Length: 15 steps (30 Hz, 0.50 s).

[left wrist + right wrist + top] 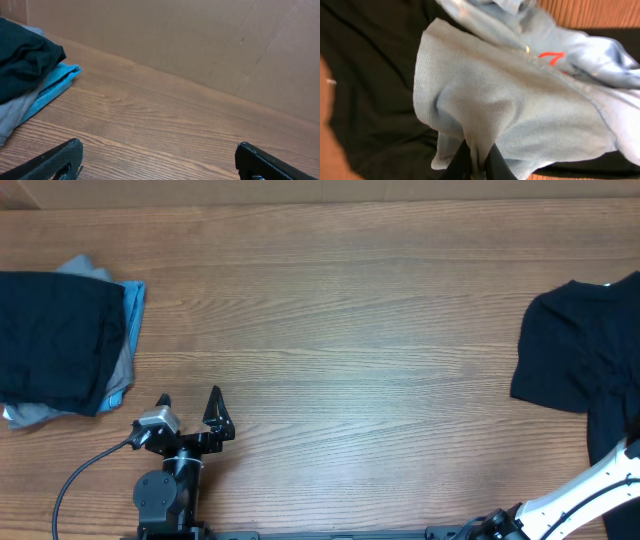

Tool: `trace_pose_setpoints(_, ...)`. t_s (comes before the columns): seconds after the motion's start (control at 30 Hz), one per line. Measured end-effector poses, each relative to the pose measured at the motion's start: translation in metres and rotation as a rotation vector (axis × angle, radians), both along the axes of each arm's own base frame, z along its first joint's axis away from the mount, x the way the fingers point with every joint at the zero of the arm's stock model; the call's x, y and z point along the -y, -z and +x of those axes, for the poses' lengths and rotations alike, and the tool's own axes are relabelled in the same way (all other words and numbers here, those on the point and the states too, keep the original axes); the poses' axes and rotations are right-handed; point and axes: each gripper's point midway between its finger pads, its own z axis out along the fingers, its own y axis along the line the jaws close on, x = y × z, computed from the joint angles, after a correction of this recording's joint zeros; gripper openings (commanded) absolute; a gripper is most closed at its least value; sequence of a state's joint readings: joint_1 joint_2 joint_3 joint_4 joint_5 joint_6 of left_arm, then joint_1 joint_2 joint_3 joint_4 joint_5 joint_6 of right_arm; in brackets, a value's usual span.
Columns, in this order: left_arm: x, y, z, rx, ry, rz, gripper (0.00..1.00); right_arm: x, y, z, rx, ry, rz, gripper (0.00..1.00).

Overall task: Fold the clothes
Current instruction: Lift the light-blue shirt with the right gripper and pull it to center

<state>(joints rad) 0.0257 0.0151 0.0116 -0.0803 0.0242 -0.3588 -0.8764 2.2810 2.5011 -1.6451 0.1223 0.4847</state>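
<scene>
In the right wrist view, my right gripper (478, 159) is shut on a bunched fold of the light sky-blue T-shirt (520, 95). A bit of red lettering (550, 57) shows on it. This shirt lies over a black T-shirt (370, 75), which also appears at the table's right edge (580, 350) in the overhead view. Both arms show overhead; the right gripper is outside that frame. My left gripper (190, 408) (160, 161) hovers open over bare wood near the front left, with nothing between its fingers.
A stack of folded clothes (60, 345) sits at the far left, black on top (25, 60), with blue (55, 82) and grey (12, 112) underneath. A cardboard wall (200, 40) runs along the back of the wooden table (350, 360).
</scene>
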Motion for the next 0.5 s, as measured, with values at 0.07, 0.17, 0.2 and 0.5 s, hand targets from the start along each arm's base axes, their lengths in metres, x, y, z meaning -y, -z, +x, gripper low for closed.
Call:
trace_pose_setpoints(0.07, 0.000, 0.000, 0.000, 0.000, 0.000, 0.000, 1.00, -0.002, -0.024, 0.000, 0.042, 0.001, -0.037, 0.04)
trace_pose_setpoints(0.17, 0.000, 0.000, 0.000, 0.000, 0.000, 0.000, 1.00, -0.011, -0.078, -0.003, 0.142, 0.000, -0.123, 0.04)
trace_pose_setpoints(0.2, 0.000, 0.000, 0.000, 0.000, 0.000, 0.000, 1.00, -0.016, -0.099, -0.005, 0.179, -0.003, -0.160, 0.04)
trace_pose_setpoints(0.5, 0.000, 0.000, 0.000, 0.000, 0.000, 0.000, 1.00, -0.101, -0.266, -0.057, 0.524, -0.045, -0.455, 0.04)
